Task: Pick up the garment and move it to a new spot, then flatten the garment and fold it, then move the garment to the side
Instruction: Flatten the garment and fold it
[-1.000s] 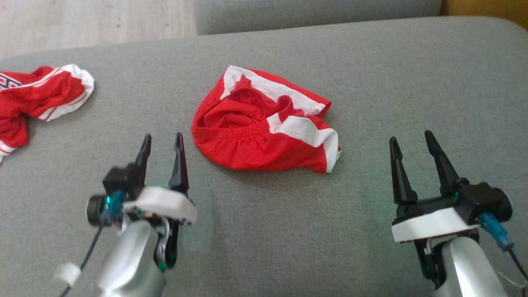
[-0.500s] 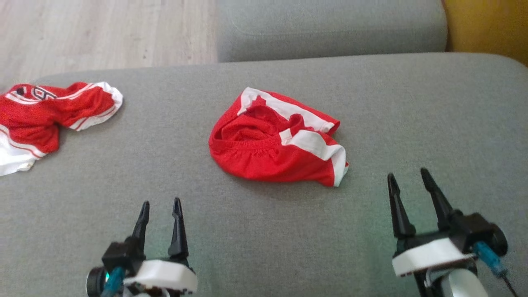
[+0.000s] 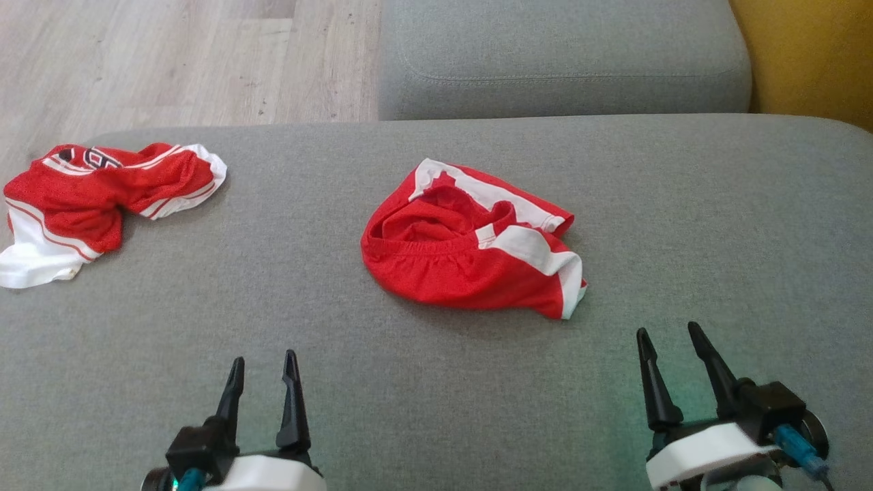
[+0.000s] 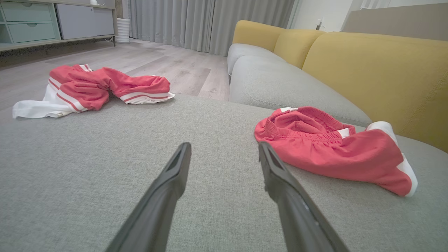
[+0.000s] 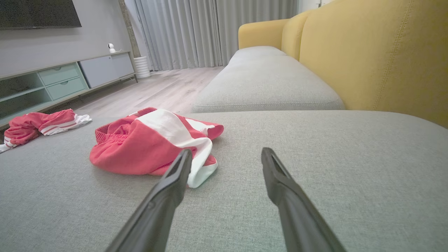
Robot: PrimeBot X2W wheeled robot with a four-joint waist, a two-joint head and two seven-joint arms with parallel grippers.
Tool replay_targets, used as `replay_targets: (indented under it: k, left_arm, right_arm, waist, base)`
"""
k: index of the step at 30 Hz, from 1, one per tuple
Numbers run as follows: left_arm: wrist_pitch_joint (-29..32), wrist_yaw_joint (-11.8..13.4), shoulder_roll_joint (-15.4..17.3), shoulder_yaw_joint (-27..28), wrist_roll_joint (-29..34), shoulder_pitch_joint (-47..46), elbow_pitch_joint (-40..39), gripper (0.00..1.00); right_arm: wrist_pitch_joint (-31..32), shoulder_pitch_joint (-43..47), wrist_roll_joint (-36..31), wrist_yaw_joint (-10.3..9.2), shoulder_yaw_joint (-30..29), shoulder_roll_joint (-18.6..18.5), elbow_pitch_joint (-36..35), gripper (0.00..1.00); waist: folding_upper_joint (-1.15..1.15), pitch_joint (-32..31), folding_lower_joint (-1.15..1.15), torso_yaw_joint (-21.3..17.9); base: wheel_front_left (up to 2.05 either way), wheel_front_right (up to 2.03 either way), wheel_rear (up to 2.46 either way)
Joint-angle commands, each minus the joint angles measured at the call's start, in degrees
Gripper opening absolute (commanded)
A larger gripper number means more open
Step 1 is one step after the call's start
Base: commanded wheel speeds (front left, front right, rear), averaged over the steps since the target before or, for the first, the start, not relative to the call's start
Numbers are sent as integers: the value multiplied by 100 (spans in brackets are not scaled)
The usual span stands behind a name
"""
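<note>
A crumpled red garment [image 3: 450,273] with white side panels and an elastic waistband lies in the middle of the grey sofa cushion [image 3: 682,204]. The left wrist view has this garment [image 4: 325,154] to the right of my left gripper [image 4: 224,145]. In the right wrist view the garment [image 5: 133,150] lies left of my right gripper [image 5: 226,151]. Both the left gripper [image 3: 264,358] and the right gripper [image 3: 667,330] hover near the cushion's front, open and empty, well short of the cloth.
A second red-and-white garment [image 3: 102,198] lies bunched at the cushion's far left edge. Another grey seat cushion [image 3: 559,61] lies beyond, with a yellow backrest [image 3: 811,54] on the right. Wood floor [image 3: 136,61] lies past the left edge, and a low cabinet [image 5: 52,80] stands farther off.
The head camera has shifted, so the whole scene sits lower in view. Both grippers have drawn back toward me from the red garment. Neither garment has moved.
</note>
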Motion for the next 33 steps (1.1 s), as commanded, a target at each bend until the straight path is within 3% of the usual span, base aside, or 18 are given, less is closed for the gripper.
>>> replay_targets:
  k: [1,22,28,33]
  left_arm:
    - [5,28,82,168,-40,-102,-210,100]
    - [155,79,154,62,-60,-206,-314,100]
    - [361,-16,279,-81,124,-763,-410,100]
    - [870,-269,283,-412,331,-1684,-331,100]
  right_arm:
    - [-63,-105,27,-4,155,-26,-111,100]
    - [-63,-246,31,-4,163,-26,-51,100]
    - [-63,-420,-66,-4,151,-26,-104,100]
    - [-63,-590,-112,-4,173,-26,-169,100]
  waist:
    - [0,2,0,7]
    - [0,170,0,-36]
    - [0,375,0,-81]
    - [0,619,0,-185]
  base:
    - [0,0,0]
    - [0,0,0]
    - [0,0,0]
    - [0,0,0]
